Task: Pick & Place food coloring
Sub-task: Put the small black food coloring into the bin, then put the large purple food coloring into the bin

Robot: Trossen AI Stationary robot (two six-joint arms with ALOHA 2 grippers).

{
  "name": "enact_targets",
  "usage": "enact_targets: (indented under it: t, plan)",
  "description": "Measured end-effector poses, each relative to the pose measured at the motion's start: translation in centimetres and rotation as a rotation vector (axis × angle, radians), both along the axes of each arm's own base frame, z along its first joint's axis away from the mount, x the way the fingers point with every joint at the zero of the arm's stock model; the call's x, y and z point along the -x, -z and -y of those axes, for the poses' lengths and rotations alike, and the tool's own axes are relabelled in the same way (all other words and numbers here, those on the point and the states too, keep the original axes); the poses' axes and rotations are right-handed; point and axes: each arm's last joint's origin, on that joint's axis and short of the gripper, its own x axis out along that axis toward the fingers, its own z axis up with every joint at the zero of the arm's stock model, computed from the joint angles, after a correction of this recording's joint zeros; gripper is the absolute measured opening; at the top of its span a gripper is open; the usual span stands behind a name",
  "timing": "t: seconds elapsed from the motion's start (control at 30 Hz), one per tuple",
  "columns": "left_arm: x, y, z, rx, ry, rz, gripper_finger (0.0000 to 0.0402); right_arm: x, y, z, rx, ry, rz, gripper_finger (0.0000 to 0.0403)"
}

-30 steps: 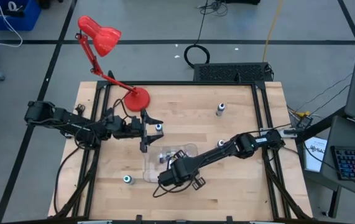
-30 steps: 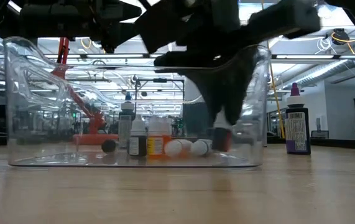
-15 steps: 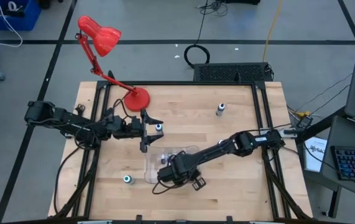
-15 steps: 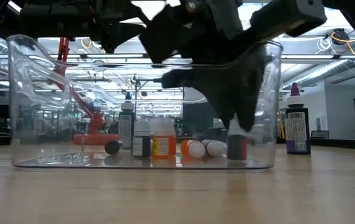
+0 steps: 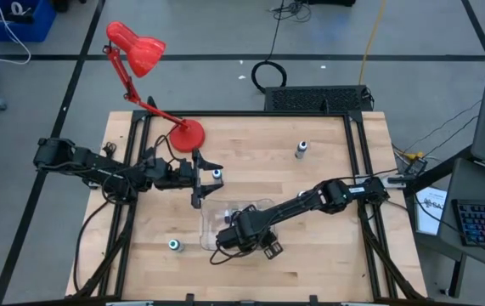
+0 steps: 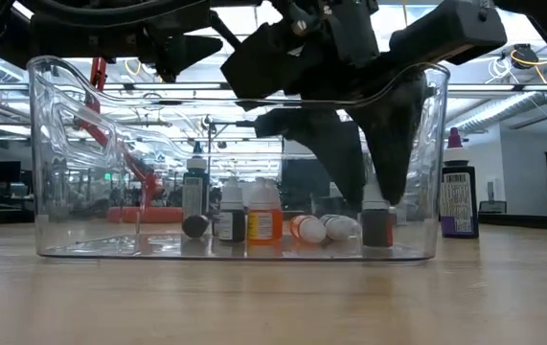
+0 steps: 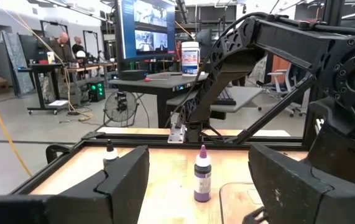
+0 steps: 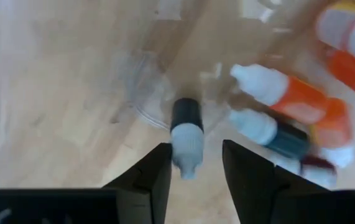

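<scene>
room: workshop floor with taped lines around a wooden table [image 5: 310, 183], a red desk lamp [image 5: 140, 51] at its far left corner.
high view, tray: you see the clear tray [image 5: 212, 223] near the table's front middle, with the right gripper [image 5: 240, 231] reaching down into it.
high view, strays: loose food coloring bottles stand outside the tray: one [image 5: 301, 150] toward the far right, one [image 5: 175, 245] near the front left, one [image 5: 217, 174] just beside the left gripper [image 5: 201, 180].
high view, left arm: it waits left of the tray, above the table.
low view, tray contents: several bottles sit in the tray, an orange one [image 6: 263, 218] upright, white-capped ones [image 6: 316, 228] lying down; a dark bottle [image 6: 376, 222] stands directly under the right gripper's fingers [image 6: 393, 144].
low view, outside: a purple bottle [image 6: 457, 196] stands beyond the tray's right wall.
left wrist view: its fingers [image 7: 115, 183] stand wide apart, empty, with a purple bottle [image 7: 202, 175] upright ahead between them.
right wrist view: the fingers [image 8: 149, 177] are spread, a dark bottle with a pale cap [image 8: 186, 134] in the gap between them; you cannot tell that they press on it.
step: release into the tray, as i judge it, with this bottle set down among the others.
next move: you should lift the right gripper straight up clear of the tray wall without tipping the bottle, then go for a stray.
</scene>
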Motion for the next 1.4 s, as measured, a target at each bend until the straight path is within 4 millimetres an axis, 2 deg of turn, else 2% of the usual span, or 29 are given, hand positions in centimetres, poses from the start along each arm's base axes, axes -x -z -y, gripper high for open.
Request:
enact_targets:
  t: [0.2,0.43,0.67,0.8,0.97,1.13,1.27,1.4]
  plan:
    - [0.0,0.0,0.0,0.005,0.001,0.0,0.0274,0.3,-2.2,0.4,0.096,0.034,0.082,0.0136]
    - [0.0,0.2,0.0,0.006,0.001,-0.021,0.0274,1.7,-7.6,1.1,0.113,0.141,0.226,0.0135]
    - [0.0,0.4,0.0,0.005,0.001,-0.037,0.0274,4.7,-14.1,2.1,0.084,0.379,0.365,0.0134]
    - [0.0,0.4,0.0,0.004,0.009,-0.045,0.0273,7.7,-16.3,2.7,0.184,0.46,0.469,0.0134]
    - [-0.1,0.7,0.0,0.011,0.01,-0.069,0.0274,13.3,-15.4,4.6,0.345,0.563,0.496,0.0136]
    - [-0.1,0.7,0.0,0.011,0.01,-0.073,0.0274,18.4,-13.2,7.0,0.308,0.705,0.564,0.0156]
    - [-0.1,0.7,0.0,0.013,0.01,-0.074,0.0274,20.5,-11.7,8.3,0.207,0.764,0.674,0.0186]
    - [-0.1,0.7,0.0,0.013,0.01,-0.074,0.0274,22.0,-9.0,9.4,0.116,0.802,0.659,0.0216]
